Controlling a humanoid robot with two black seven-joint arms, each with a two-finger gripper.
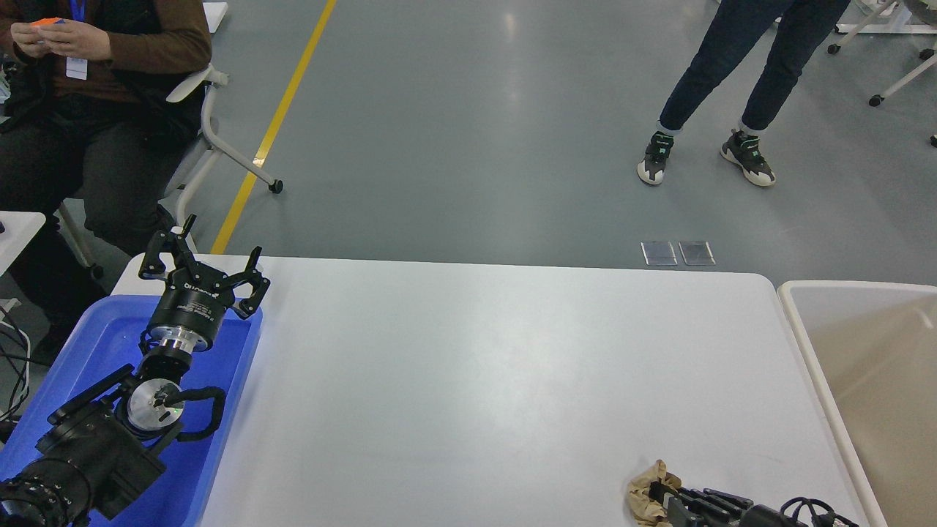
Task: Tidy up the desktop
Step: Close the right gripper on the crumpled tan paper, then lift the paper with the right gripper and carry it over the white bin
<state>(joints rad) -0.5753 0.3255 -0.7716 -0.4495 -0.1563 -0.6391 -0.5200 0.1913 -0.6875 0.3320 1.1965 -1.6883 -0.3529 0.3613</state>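
The desktop (483,380) is a large white tabletop with rounded corners. My left gripper (219,249) is open and empty, held over the far end of the blue plastic tray (110,344) at the table's left edge. My right gripper (659,492) is at the bottom right, low over the desktop, its fingers closed on a crumpled brown-beige wad of paper (643,489). Most of the right arm is cut off by the view's bottom edge.
A beige-white tub (871,366) stands off the table's right edge. A seated person (88,88) is behind the table's far left corner. Another person's legs (732,88) are on the grey floor beyond the table.
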